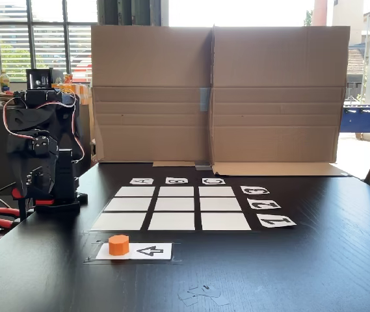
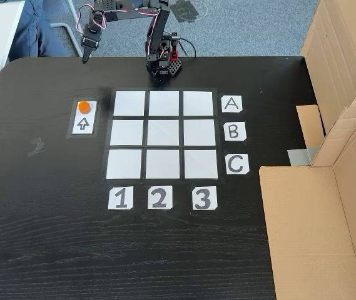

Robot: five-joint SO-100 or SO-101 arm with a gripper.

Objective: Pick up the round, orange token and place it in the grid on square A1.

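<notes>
Faceted orange token (image 1: 118, 244) on paper.

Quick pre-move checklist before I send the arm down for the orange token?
1. Token on the arrow card, upright: ok.
2. Token free, tool apart from it near the table edge: ok.
3. Square A1 blank: ok.
4. Rest of grid free of objects: ok.
5. Tool open wide enough: cannot tell.
6. Stray paper scraps lie away from the token: ok.
</notes>
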